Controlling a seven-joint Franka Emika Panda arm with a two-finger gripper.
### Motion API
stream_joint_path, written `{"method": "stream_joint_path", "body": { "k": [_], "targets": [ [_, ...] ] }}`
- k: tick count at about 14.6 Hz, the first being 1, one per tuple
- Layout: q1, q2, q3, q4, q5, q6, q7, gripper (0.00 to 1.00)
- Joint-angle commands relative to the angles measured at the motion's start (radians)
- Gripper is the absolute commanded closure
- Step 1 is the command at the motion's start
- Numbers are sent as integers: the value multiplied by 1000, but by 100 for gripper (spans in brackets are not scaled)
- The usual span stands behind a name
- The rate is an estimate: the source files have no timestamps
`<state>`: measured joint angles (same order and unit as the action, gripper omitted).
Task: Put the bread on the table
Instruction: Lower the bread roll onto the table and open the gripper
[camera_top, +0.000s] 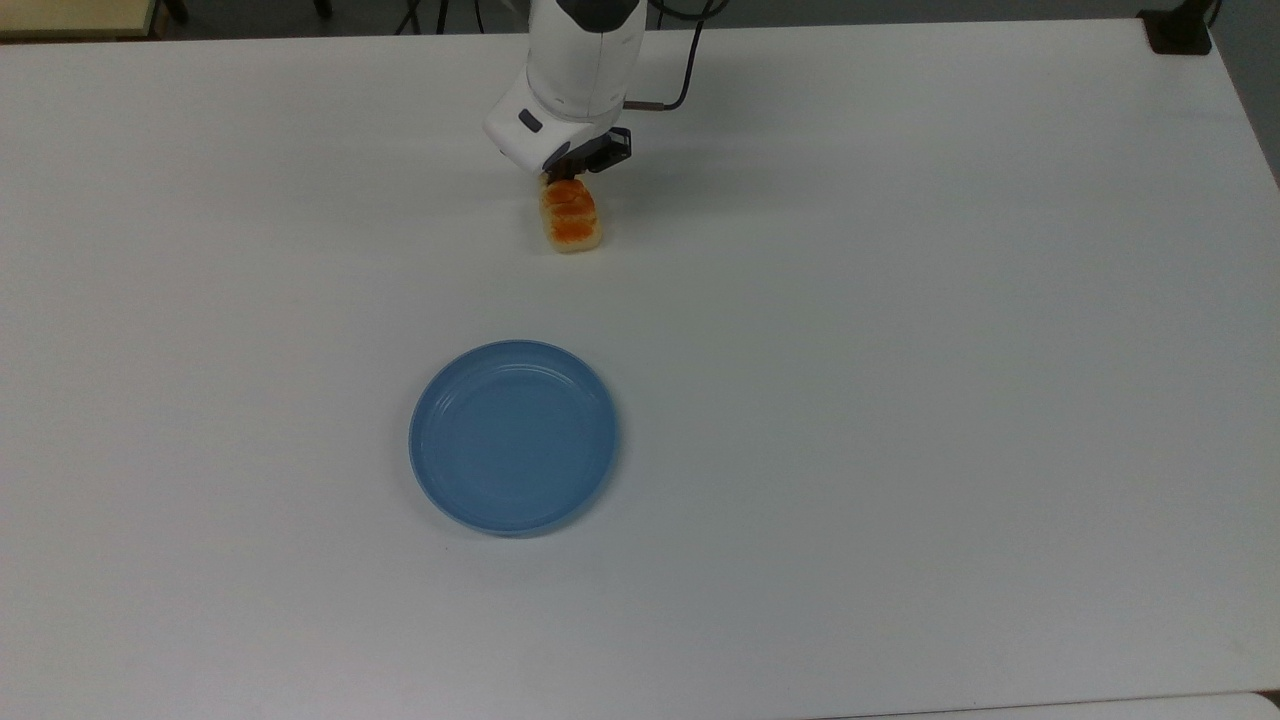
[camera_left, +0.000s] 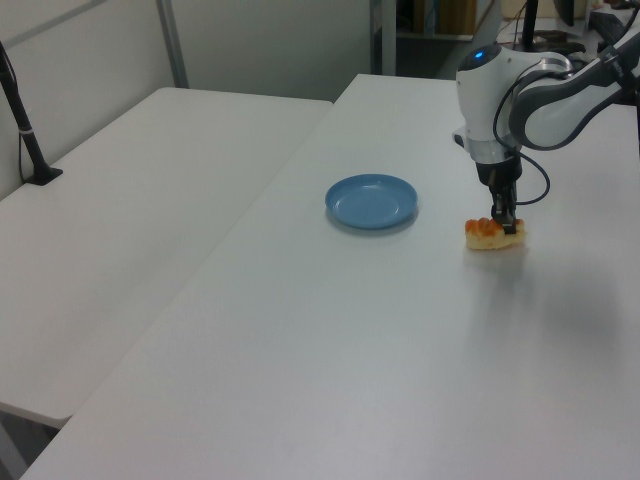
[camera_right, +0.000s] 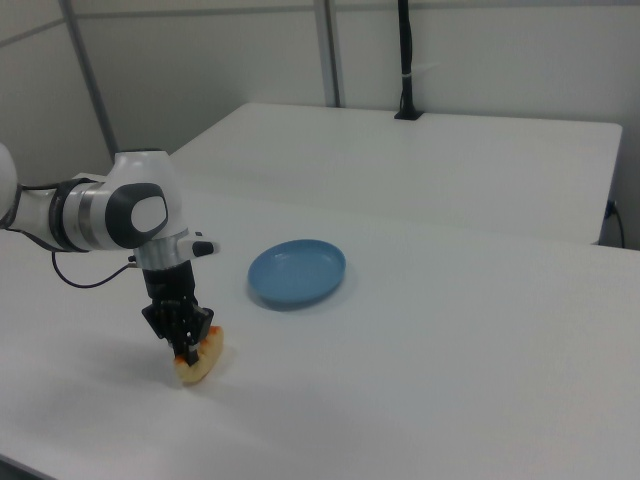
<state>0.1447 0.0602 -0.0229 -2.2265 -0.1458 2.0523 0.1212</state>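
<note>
A plain white tabletop (camera_top: 900, 350) spreads wide beneath me, with a second white table beside it in the left view and a pale partition wall behind. My jaws, pointing straight down, are opening on the bread (camera_top: 570, 218) at its far end in the top view, the end nearest my white arm (camera_top: 575, 70). The loaf sits low at the tabletop, orange-brown top upward; in the right view its free end seems to touch the surface, though I cannot tell whether it rests fully. A round blue plate (camera_top: 513, 436) lies well apart, toward the top view's bottom, with nothing on it
</note>
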Motion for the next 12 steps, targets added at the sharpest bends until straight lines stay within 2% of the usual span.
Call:
{"method": "stream_joint_path", "body": {
  "k": [1, 6, 8, 9, 12],
  "targets": [
    [0, -2, -3, 11, -21, -24, 17, 0],
    [-13, -22, -3, 103, -14, -190, 12, 0],
    [-33, -26, -3, 192, 2, -277, -3, 0],
    [-42, -28, -5, 268, 20, -340, -8, 0],
    [-79, -46, -11, 430, 32, -385, 9, 0]
  ]
}}
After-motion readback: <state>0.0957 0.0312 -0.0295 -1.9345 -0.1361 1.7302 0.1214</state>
